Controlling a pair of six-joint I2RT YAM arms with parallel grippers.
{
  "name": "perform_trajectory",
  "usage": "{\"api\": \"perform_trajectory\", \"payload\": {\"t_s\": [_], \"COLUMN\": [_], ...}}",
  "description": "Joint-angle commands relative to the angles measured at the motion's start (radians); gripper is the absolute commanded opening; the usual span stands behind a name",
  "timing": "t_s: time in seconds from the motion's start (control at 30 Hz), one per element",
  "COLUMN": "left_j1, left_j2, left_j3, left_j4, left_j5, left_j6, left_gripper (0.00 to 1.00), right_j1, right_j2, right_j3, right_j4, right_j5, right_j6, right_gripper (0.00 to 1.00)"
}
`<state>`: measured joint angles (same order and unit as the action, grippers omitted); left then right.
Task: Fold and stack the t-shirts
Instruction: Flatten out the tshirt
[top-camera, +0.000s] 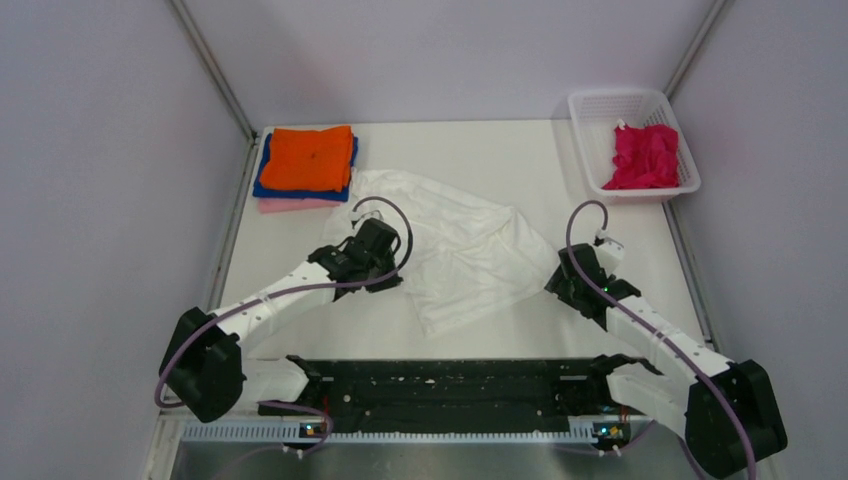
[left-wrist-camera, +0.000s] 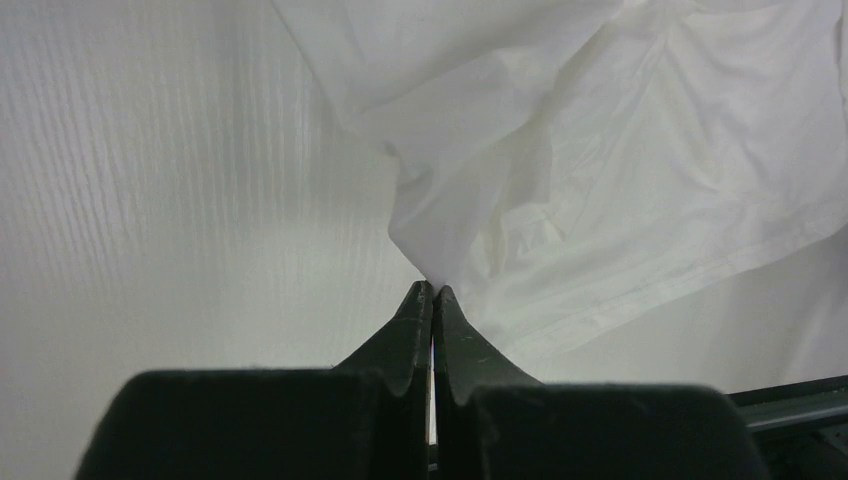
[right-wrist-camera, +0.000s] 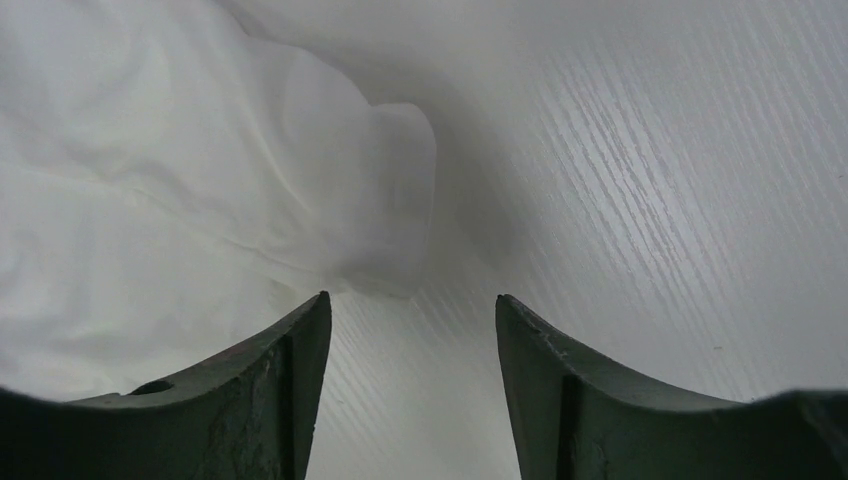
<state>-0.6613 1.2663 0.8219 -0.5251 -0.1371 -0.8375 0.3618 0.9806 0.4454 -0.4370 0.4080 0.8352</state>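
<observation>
A white t-shirt (top-camera: 455, 245) lies crumpled in the middle of the table, plain side up; no print shows. My left gripper (top-camera: 372, 248) is at its left edge, shut on a pinch of the white cloth (left-wrist-camera: 470, 215). My right gripper (top-camera: 578, 270) is open just off the shirt's right corner (right-wrist-camera: 385, 200), with bare table between its fingertips. A folded stack lies at the back left: orange t-shirt (top-camera: 308, 157) on top, blue (top-camera: 264, 183) under it, pink (top-camera: 295, 205) at the bottom. A magenta t-shirt (top-camera: 643, 156) lies bunched in the basket.
A white plastic mesh basket (top-camera: 592, 128) stands at the back right corner. Grey walls enclose the table on the left, back and right. A black rail (top-camera: 450, 385) runs between the arm bases at the near edge.
</observation>
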Motion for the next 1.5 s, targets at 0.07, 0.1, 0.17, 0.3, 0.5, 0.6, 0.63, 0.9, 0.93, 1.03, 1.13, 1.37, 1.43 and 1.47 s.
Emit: {"api": "perform_trajectory", "payload": {"t_s": [0.07, 0.1, 0.17, 0.3, 0.5, 0.6, 0.63, 0.9, 0.93, 1.03, 1.13, 1.37, 1.43, 1.47], "left_j1": [-0.003, -0.003, -0.003, -0.004, -0.001, -0.001, -0.001, 0.005, 0.005, 0.012, 0.029, 0.051, 0.051, 0.051], "left_j2": [-0.048, -0.045, -0.041, -0.033, -0.024, -0.021, -0.020, -0.026, -0.029, -0.050, -0.081, -0.165, -0.199, -0.227], "left_j3": [0.009, 0.008, 0.007, -0.005, -0.012, -0.011, -0.010, -0.018, -0.019, -0.011, 0.031, 0.243, 0.313, 0.346], "left_j4": [0.037, 0.039, 0.039, 0.055, 0.070, 0.071, 0.071, 0.072, 0.075, 0.079, 0.068, 0.074, 0.080, 0.084], "left_j5": [-0.043, -0.045, -0.050, -0.055, -0.056, -0.061, -0.063, -0.094, -0.099, -0.127, -0.186, -0.378, -0.437, -0.476], "left_j6": [0.022, 0.024, 0.025, 0.028, 0.027, 0.029, 0.029, 0.025, 0.024, 0.023, 0.029, 0.114, 0.158, 0.184], "left_gripper": [0.00, 0.00, 0.00, 0.00, 0.00, 0.00, 0.00, 0.00, 0.00, 0.00, 0.00, 0.00, 0.00, 0.00], "right_j1": [-0.011, -0.011, -0.012, -0.011, -0.011, -0.011, -0.011, -0.010, -0.012, -0.011, -0.011, -0.012, -0.011, -0.011], "right_j2": [0.083, 0.094, 0.112, 0.135, 0.142, 0.162, 0.172, 0.247, 0.250, 0.211, 0.113, -0.087, -0.123, -0.141], "right_j3": [0.011, 0.016, 0.019, 0.018, 0.028, 0.031, 0.032, 0.018, 0.019, 0.029, 0.060, 0.246, 0.317, 0.360], "right_j4": [0.051, 0.054, 0.062, 0.074, 0.091, 0.100, 0.103, 0.197, 0.208, 0.219, 0.201, 0.079, 0.078, 0.076], "right_j5": [-0.027, -0.034, -0.046, -0.066, -0.090, -0.089, -0.089, -0.097, -0.097, -0.070, -0.017, 0.179, 0.189, 0.192], "right_j6": [-0.003, -0.005, -0.007, -0.013, -0.031, -0.035, -0.035, -0.019, -0.018, -0.024, -0.050, -0.143, -0.182, -0.202], "right_gripper": [0.51, 0.48, 0.46, 0.46, 0.45, 0.39, 0.37, 0.06, 0.00, 0.00, 0.00, 0.00, 0.00, 0.00]}}
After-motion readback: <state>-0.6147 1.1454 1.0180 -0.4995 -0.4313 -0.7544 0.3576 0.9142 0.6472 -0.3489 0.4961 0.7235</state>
